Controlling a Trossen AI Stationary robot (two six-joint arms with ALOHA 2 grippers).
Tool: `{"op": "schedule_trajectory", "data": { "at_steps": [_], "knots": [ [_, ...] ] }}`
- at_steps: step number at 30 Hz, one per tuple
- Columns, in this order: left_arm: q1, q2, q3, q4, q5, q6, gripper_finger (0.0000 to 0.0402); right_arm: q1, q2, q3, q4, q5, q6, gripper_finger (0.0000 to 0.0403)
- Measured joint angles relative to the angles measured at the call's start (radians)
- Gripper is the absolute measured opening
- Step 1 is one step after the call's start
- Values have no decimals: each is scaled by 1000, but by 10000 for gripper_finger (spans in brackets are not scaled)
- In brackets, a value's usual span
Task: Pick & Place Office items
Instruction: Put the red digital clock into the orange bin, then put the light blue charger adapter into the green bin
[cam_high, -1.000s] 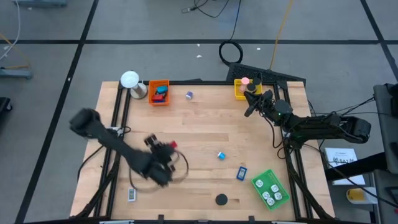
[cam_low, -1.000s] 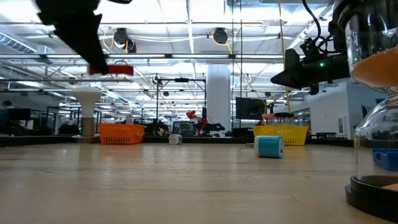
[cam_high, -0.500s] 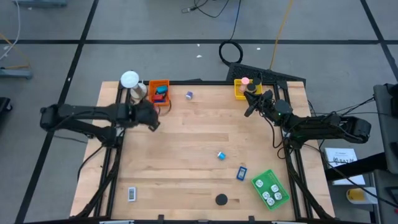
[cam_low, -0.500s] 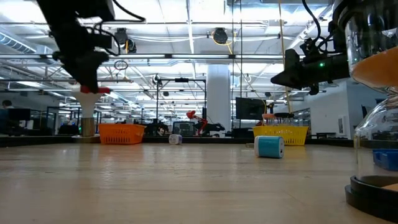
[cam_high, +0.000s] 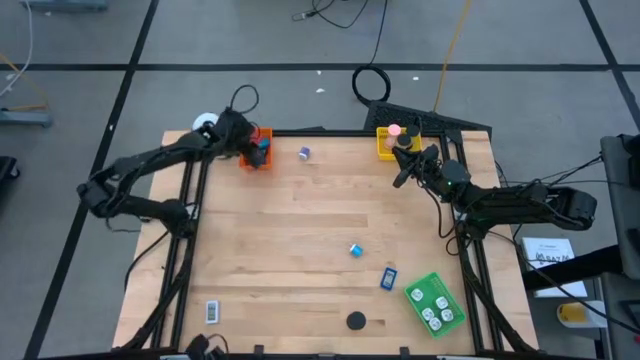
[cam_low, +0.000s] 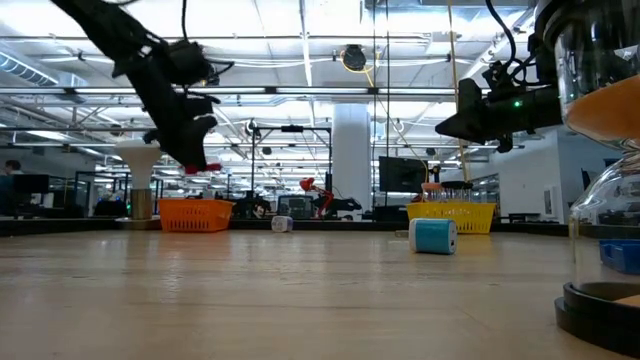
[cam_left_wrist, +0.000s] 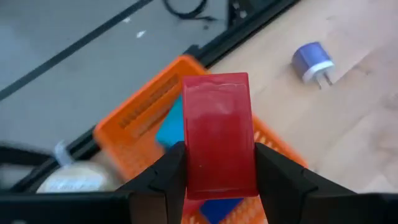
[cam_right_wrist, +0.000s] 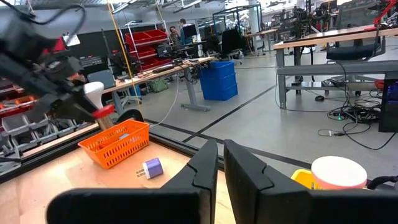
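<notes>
While hovering over the orange tray (cam_left_wrist: 134, 115), left gripper (cam_left_wrist: 219, 171) clamps red rectangle (cam_left_wrist: 217, 137) | right gripper (cam_right_wrist: 221, 163) closed, empty, beside yellow tray (cam_high: 388, 145).

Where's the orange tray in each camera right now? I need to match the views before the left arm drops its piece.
High: orange tray at the table's far edge, left of centre, under the left gripper.
Low: far left, at the back of the table.
Left wrist: behind the held red piece, tray around it.
Right wrist: lower left.
Shared landmark: the purple plug beside the tray, also seen at and.
</notes>
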Motion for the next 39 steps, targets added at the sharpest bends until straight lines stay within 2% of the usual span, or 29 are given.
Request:
{"op": "schedule_trajectory", "data": {
  "at_steps": [5, 13, 20, 31, 34, 39],
  "knots": [
    [67, 98, 0, 56, 30, 68, 155, 0, 0, 0, 0, 0, 0, 18],
    [89, 204, 0, 128, 30, 93, 155, 0, 0, 0, 0, 0, 0, 18],
    [88, 224, 0, 202, 31, 31, 155, 0, 0, 0, 0, 0, 0, 18],
    [86, 342, 1, 279, 23, 15, 155, 0, 0, 0, 0, 0, 0, 18],
    [86, 343, 1, 282, 22, 15, 172, 0, 0, 0, 0, 0, 0, 18],
    [87, 338, 1, 280, 22, 14, 229, 0, 0, 0, 0, 0, 0, 18]
  ]
}}
